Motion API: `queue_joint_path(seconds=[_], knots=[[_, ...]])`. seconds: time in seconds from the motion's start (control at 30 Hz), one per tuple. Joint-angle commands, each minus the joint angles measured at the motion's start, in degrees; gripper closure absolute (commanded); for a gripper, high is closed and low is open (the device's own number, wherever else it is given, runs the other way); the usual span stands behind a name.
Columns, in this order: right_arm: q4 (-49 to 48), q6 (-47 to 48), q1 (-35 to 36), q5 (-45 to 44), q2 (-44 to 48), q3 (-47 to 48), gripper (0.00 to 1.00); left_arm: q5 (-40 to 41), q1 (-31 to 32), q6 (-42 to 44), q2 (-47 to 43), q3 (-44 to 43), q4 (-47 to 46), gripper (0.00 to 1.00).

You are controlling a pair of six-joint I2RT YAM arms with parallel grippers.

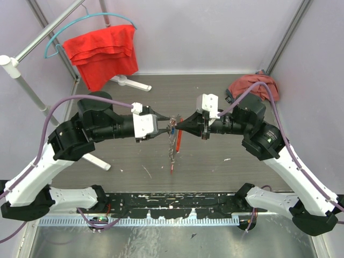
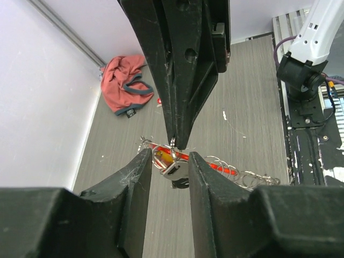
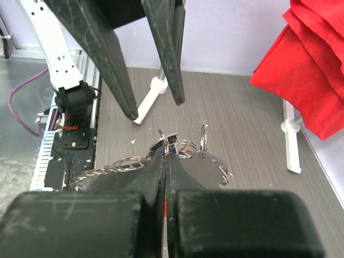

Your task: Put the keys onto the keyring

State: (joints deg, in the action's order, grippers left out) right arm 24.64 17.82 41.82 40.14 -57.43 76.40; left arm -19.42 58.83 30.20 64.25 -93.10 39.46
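Note:
The keyring [image 1: 173,124] hangs above the table's middle between both grippers, its chain [image 1: 173,150] and red-orange tag [image 1: 179,141] dangling. My right gripper [image 1: 180,124] is shut on the wire loop [image 3: 167,141]; a blue-headed key [image 3: 157,146] sits at its fingertips. My left gripper [image 1: 167,128] is open. In the left wrist view its fingers [image 2: 141,166] flank a silvery key [image 2: 177,165] and an orange-headed key [image 2: 161,157] hanging on the loop below the right gripper's tip [image 2: 179,141]. I cannot tell whether a finger touches the key.
A red cloth [image 1: 102,51] hangs on a hanger at the back left above a white stand base [image 1: 131,82]. A crumpled reddish cloth [image 1: 252,86] lies at the back right. A white rod [image 1: 98,161] lies under the left arm.

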Motion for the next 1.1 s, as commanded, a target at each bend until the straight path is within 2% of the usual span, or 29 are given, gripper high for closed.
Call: queue_joint_path(seconds=[0.0,0.47,0.9,1.07], knots=[[-7.32,-2.16,-0.08,-1.98,2.05,2.62,0.99,-1.07,0.25,-1.47,-0.26,1.34,-3.87,0.59],[-8.70,-3.63,-0.08,-1.48,2.78,2.66,0.99,0.66,0.31,-1.12,0.96,1.94,-4.39,0.60],[-8.67,-3.50,-0.09,-1.38,2.86,2.78,0.99,1.16,0.28,-0.64,1.17,1.60,-4.35,0.79],[-8.48,-3.50,-0.11,-1.29,2.95,3.04,0.99,1.35,0.28,-0.63,1.23,1.54,-4.62,0.89]])
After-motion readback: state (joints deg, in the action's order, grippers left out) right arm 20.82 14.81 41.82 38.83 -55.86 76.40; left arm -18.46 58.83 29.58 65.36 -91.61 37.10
